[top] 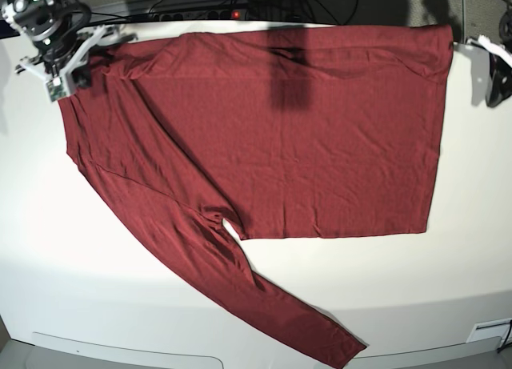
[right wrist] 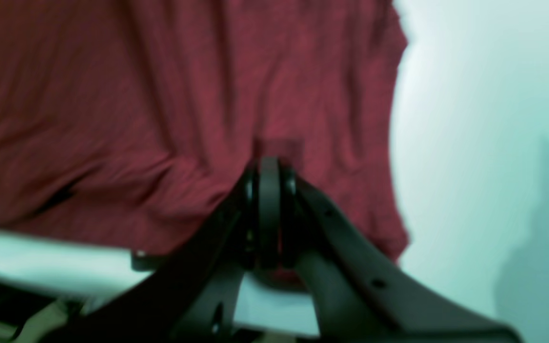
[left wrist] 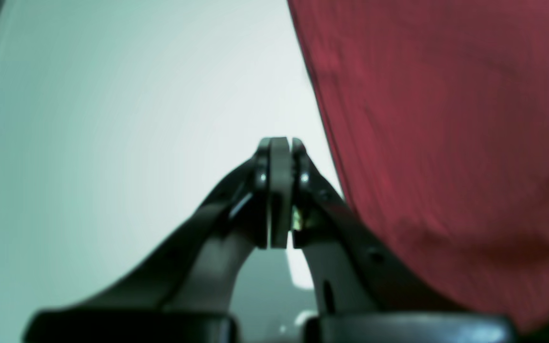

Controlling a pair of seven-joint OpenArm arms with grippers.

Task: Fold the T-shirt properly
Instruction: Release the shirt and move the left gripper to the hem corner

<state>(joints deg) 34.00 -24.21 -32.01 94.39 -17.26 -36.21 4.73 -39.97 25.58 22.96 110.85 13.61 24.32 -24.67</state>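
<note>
- Base view shows the T-shirt (top: 296, 129) lying flat on the white tabletop (top: 96, 273), a dark red long-sleeved garment spread across the upper middle of the surface.
- Its long axis runs side to side in that view: the straight hem edge faces the view's right, and the shoulder end lies at the view's upper left.
- 1 long sleeve (top: 240, 281) runs diagonally from the left part of the body down toward the bottom centre, its cuff near the tabletop's front edge.
- Light wrinkles cross the body, and a dark shadow patch sits on the fabric near the top centre.
- Only the base view gives the whole outline; each wrist view shows just a blurred stretch of red cloth beside pale tabletop.
- Right wrist view shows the right gripper (right wrist: 269, 166) with its jaws pressed together high above the wrinkled cloth.
- In the base view that arm sits at the upper left corner, over the shoulder end of the shirt.
- Left wrist view shows the left gripper (left wrist: 279, 143) closed on nothing, over bare tabletop just beside a straight edge of the T-shirt.
- In the base view, the left arm is only partly in frame at the far right, beside the hem corner.
</note>
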